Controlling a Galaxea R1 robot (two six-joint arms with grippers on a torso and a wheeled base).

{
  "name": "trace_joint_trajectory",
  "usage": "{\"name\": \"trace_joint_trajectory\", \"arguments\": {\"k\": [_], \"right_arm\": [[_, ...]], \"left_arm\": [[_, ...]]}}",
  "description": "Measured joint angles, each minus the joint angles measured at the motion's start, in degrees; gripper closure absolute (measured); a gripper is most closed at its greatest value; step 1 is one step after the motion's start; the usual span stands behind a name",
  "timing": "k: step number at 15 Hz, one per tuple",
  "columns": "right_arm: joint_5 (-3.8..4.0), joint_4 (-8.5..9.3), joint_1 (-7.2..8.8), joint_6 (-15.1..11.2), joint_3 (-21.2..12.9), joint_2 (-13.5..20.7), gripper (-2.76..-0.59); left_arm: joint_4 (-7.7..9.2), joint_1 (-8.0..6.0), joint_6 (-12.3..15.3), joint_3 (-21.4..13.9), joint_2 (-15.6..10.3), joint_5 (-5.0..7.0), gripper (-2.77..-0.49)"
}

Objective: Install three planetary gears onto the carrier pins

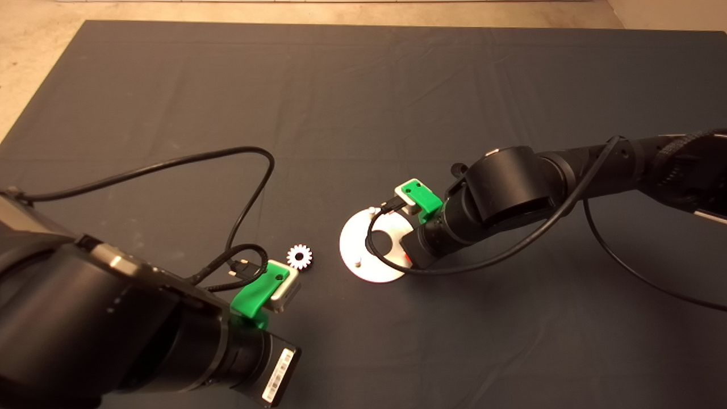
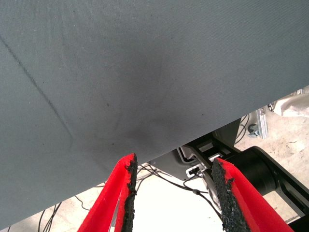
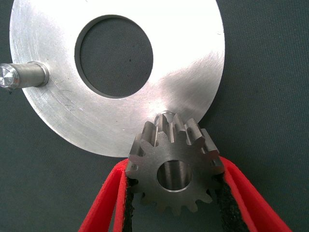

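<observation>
Planetary gears and carrier plate (image 1: 355,244) on the dark mat (image 1: 363,102): we see the right gripper (image 3: 173,186) over the plate's near rim, its red fingers (image 3: 104,205) clamped on one steel gear (image 3: 174,169), held just above a pin hidden behind it. Beyond the gripper stand two bare carrier pins (image 1: 372,211). We find a second gear (image 1: 299,257) flat on the mat, just ahead of the left gripper (image 2: 171,193), whose fingers stand apart and empty at the mat's edge.
</observation>
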State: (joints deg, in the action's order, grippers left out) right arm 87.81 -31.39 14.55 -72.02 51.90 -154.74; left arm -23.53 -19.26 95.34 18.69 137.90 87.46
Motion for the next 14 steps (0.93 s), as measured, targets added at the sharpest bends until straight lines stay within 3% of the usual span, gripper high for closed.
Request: {"name": "trace_joint_trajectory", "arguments": {"k": [14], "right_arm": [[0.2, 0.0, -0.08, 0.2, 0.4, -0.8, -0.97]], "left_arm": [[0.0, 0.0, 0.0, 0.0, 0.0, 0.0, -1.03]]}}
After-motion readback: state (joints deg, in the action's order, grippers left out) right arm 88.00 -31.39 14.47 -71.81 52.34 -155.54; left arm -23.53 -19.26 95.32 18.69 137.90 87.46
